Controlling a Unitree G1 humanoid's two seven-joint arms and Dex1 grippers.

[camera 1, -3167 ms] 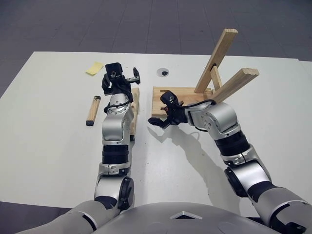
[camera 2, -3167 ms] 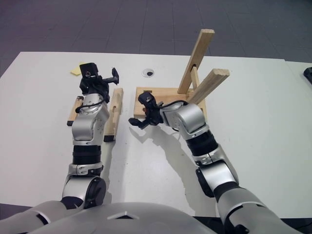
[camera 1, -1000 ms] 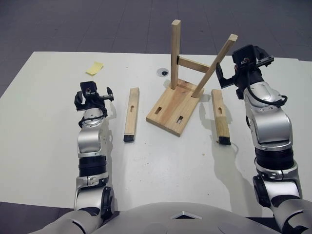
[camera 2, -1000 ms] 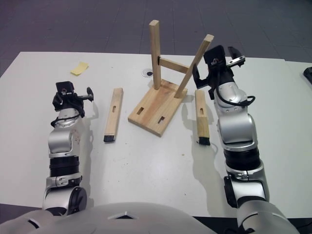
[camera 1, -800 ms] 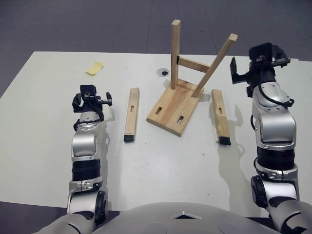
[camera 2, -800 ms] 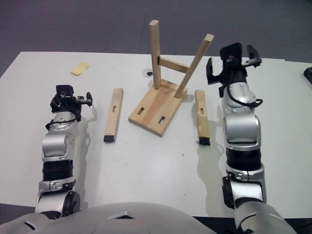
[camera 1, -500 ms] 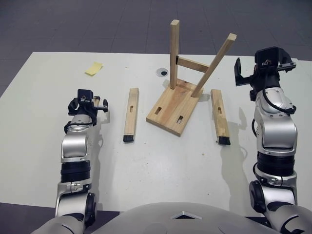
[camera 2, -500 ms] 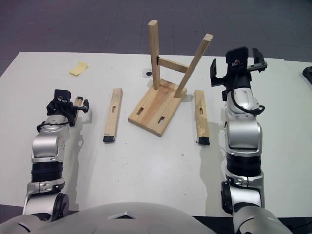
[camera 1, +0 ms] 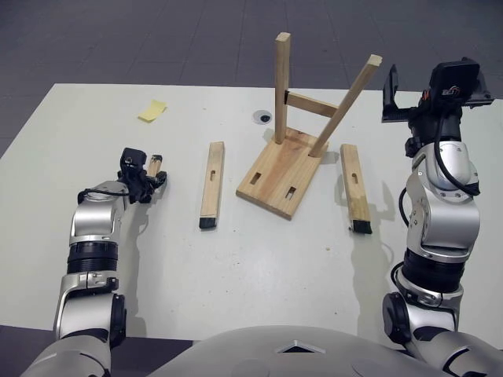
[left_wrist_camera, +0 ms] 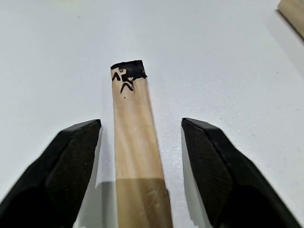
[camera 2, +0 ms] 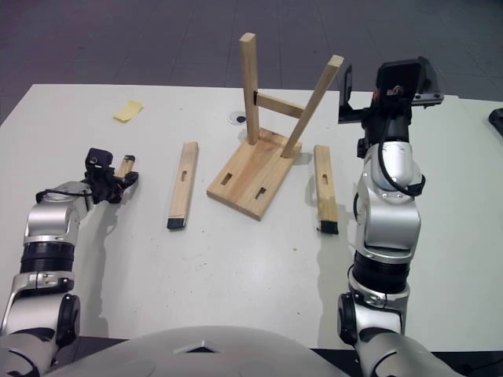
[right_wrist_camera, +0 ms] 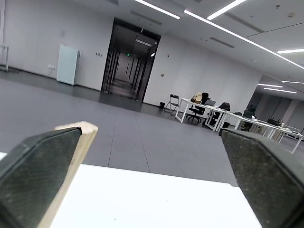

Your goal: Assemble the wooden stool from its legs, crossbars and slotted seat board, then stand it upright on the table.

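The left gripper [camera 1: 149, 182] sits low on the left part of the white table [camera 1: 251, 267], its jaws partly open and closing. Its two black fingers [left_wrist_camera: 71, 161] flank a short crossbar [left_wrist_camera: 135, 142] that lies flat between them, with a gap of bare table on each side, so nothing is clamped. The bar's far end is painted black.

The right gripper [right_wrist_camera: 149, 137] is held high over the table's far right side, pointing away toward the room, its jaws wide apart and holding nothing. The top of the tilted leg [camera 1: 346, 106] is near one of its fingers [right_wrist_camera: 38, 180].

Between the arms, the seat board [camera 1: 281, 174] lies flat on the table. An upright leg [camera 1: 281, 86] stands at its far end and the tilted leg rises from its right edge; a joining crossbar [camera 1: 310, 102] links the two. Two open slots [camera 1: 271, 187] show in the board's near half.

The left loose leg [camera 1: 211, 184] lies flat just left of the board and the right loose leg [camera 1: 354, 187] just right of it, each with a slot and a black near end.

A yellow note [camera 1: 152, 110] lies at far left, and a round hole [camera 1: 262, 117] lies beyond the board
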